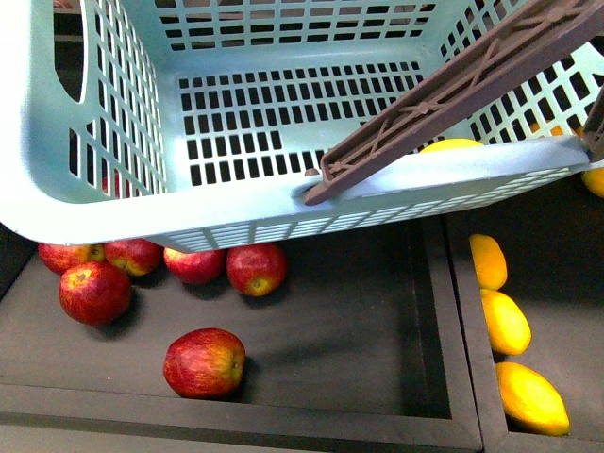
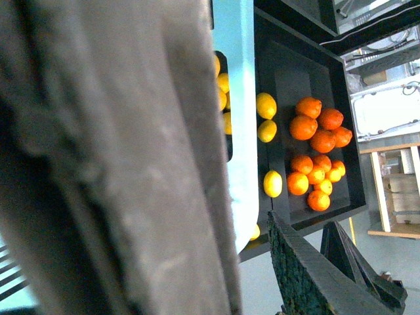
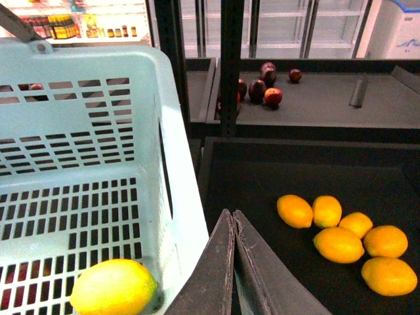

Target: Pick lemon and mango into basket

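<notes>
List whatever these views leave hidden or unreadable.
- Front view: the lemon in the basket sits mostly behind the near rim.
- Front view: the back row of apples is partly covered by the basket's wall.
- Front view: a yellow fruit is cut off by the right edge and the basket.
- Left wrist view: a blurred brown-grey mass fills half the picture. Whether the jaws of the left gripper are open or shut cannot be told.

**Bright, even light; one wrist view blurred**

The front view is sharp: the basket (image 1: 38, 189) is evenly lit, and the apples (image 1: 205, 362) cast soft shadows rightward. In the left wrist view a close grey-brown surface (image 2: 111, 164), perhaps its handle, is out of focus.
</notes>
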